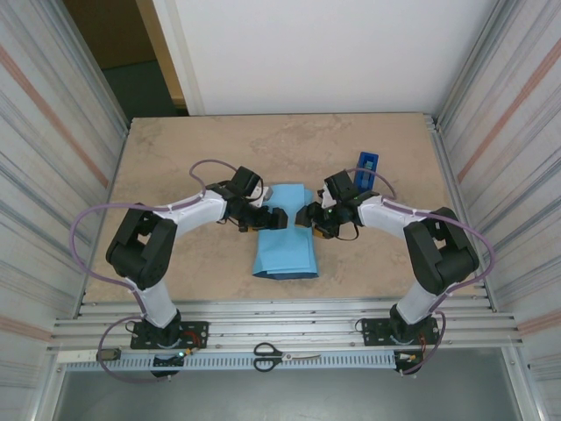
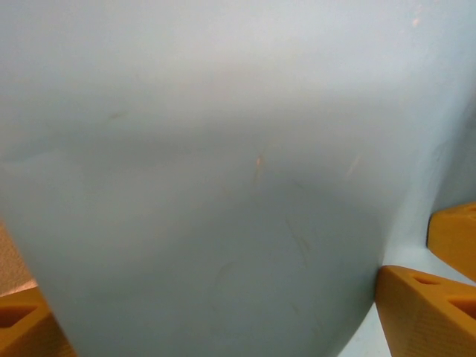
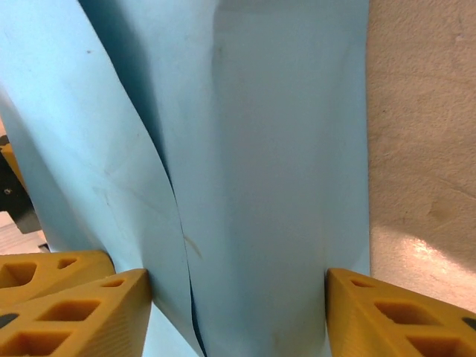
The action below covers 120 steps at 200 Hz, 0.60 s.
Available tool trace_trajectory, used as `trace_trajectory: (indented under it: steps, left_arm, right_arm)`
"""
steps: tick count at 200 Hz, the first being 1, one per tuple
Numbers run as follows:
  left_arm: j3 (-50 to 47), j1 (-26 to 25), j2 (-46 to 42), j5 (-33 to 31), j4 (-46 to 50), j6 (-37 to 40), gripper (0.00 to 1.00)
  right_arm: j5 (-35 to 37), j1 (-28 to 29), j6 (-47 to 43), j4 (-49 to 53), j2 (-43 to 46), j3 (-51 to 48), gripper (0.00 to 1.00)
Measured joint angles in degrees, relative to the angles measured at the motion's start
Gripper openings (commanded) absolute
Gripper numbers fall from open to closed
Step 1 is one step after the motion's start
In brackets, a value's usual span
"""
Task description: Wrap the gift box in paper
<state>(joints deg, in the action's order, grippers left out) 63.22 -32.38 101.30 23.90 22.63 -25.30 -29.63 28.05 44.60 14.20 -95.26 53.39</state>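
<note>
Table (image 1: 175,158) centre: paper (image 1: 285,254) lies folded. Left gripper (image 1: 277,218) fingers spread; right gripper (image 1: 306,217) straddles the fold, clamping uncertain. Press overlapping flaps flat.

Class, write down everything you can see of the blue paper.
The paper is a thin, smooth, sky-blue sheet, folded over into a long bundle lying in the middle of the table, its near end curled under. Two flaps overlap along its top. The left gripper and right gripper flank it, fingers straddling its sides.
</note>
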Motion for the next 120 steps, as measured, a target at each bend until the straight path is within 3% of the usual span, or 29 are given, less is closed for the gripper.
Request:
trace_trajectory:
  steps: [52, 120]
  left_arm:
    - [0.00, 0.13, -0.57, -0.07, 0.17, -0.15, 0.99]
    - [0.02, 0.70, -3.50, 0.04, 4.57, -0.61, 0.99]
  right_arm:
    - [0.11, 0.00, -0.09, -0.09, 0.11, -0.15, 0.55]
    - [-0.15, 0.85, 1.51, -3.30, 0.26, -1.31, 0.54]
